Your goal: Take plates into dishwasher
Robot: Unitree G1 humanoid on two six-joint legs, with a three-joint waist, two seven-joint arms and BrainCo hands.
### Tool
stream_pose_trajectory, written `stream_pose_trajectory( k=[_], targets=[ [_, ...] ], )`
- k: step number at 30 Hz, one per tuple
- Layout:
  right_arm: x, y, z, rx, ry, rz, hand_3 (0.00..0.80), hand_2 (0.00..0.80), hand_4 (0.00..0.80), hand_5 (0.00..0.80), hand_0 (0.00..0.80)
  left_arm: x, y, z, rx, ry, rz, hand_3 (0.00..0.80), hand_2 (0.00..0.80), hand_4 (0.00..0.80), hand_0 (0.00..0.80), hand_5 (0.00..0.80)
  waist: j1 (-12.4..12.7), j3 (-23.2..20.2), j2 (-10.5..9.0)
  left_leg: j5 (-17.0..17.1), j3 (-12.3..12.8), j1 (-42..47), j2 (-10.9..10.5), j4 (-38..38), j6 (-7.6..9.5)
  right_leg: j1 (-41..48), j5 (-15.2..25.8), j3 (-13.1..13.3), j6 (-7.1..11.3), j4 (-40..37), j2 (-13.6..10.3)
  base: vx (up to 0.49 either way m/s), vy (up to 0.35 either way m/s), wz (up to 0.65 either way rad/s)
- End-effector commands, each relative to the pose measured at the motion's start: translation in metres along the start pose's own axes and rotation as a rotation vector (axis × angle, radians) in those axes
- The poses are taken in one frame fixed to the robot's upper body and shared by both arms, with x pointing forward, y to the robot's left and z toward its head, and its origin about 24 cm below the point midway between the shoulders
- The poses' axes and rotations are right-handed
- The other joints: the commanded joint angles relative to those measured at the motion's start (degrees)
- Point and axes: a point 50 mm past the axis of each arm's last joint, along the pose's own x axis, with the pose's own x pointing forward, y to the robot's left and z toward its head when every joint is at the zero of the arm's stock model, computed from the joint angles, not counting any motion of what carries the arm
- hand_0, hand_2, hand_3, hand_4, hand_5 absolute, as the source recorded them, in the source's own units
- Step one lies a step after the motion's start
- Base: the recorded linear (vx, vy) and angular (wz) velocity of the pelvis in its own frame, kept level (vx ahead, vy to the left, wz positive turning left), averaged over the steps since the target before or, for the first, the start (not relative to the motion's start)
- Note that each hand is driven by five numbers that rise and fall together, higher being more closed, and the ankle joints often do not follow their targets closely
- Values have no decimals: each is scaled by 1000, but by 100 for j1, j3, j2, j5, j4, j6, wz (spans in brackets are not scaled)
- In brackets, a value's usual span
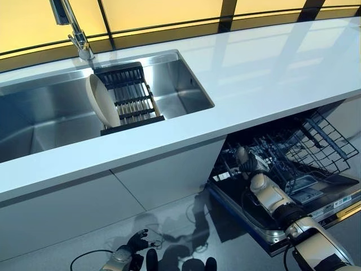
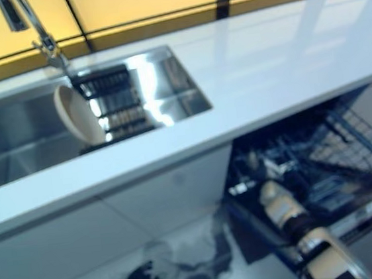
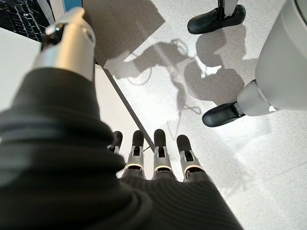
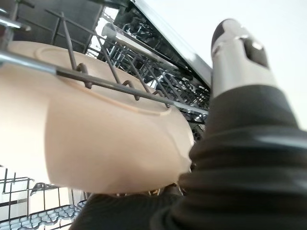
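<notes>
A beige plate (image 4: 96, 143) fills the right wrist view, lying among the wires of the dishwasher rack (image 1: 316, 141) right against my right hand (image 1: 248, 162). The thumb (image 4: 237, 57) sticks up apart from the plate, and the plate hides the rest of the hand. In the eye views this plate is hidden inside the rack. A second beige plate (image 1: 101, 101) stands on edge in the black drying rack (image 1: 132, 93) inside the steel sink (image 1: 51, 113). My left hand (image 3: 158, 153) hangs low by the floor, open and holding nothing.
The dishwasher door (image 1: 248, 214) lies open under the white counter (image 1: 271, 68), with the wire rack pulled out over it. A tap (image 1: 79, 39) rises behind the sink. White cabinet fronts (image 1: 113, 197) run below the counter.
</notes>
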Motion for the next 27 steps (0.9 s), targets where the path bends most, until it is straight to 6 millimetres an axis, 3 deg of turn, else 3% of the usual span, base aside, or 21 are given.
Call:
stream_pose_trajectory(
  k=[1,11,19,27],
  targets=[
    [-10,14,27,47,-131,44,0,0,0,0,0,6,4,18,43,-32,21,0,0,0,0,0,59,60,-253,-127,4,-105,-309,-136,337,-511,-134,165,115,681,-241,0,0,0],
    [-23,2,11,85,-153,-16,0,0,0,0,0,2,9,5,39,3,52,0,0,0,0,0,-60,-19,-367,-159,52,-23,-263,-155,357,-459,-135,256,133,664,-180,0,0,0],
    [-43,-6,-18,177,-149,-61,0,0,0,0,0,-5,16,-17,39,48,72,0,0,0,0,0,-216,-174,-462,-218,155,151,-176,-158,357,-324,-138,397,163,621,-107,20,-21,-5],
    [-61,-18,-43,159,-159,-65,0,0,0,0,0,-12,19,-34,26,76,82,0,0,0,0,0,-376,-341,-513,-254,287,326,-85,-153,335,-174,-135,535,187,554,-47,43,-31,-6]
  ],
)
